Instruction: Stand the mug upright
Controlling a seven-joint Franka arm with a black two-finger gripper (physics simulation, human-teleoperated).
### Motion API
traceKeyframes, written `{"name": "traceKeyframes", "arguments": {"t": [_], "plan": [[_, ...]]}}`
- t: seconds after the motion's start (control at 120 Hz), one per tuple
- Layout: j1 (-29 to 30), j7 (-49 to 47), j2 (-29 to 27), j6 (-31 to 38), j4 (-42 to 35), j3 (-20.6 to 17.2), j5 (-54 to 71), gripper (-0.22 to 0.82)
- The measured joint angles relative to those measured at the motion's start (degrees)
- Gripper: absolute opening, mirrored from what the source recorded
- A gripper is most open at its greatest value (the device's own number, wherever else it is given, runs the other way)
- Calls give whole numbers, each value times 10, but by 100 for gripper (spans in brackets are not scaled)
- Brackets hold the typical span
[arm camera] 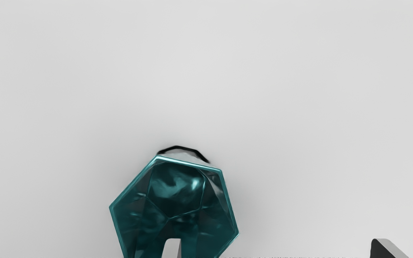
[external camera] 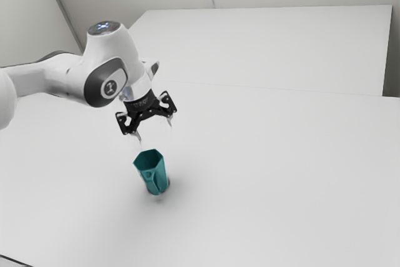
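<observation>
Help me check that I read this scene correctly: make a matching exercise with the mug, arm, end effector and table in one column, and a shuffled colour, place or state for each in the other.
Things:
1. Mug
2. Arm
3. End effector
4. Table

Descriptions:
A. Coming in from the exterior view's left
B. Pale surface under everything
C. Teal, its mouth facing up
D. Black and open, above the teal thing

Right pairs: 1-C, 2-A, 3-D, 4-B
</observation>
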Motion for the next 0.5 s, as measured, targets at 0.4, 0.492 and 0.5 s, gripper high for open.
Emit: {"name": "traceKeyframes", "arguments": {"t": [0.4, 0.492, 0.5], "plan": [[5, 162, 57, -120, 189, 8, 42, 60], [8, 198, 68, -151, 232, 10, 45, 60], [8, 201, 69, -154, 236, 10, 45, 60]]}}
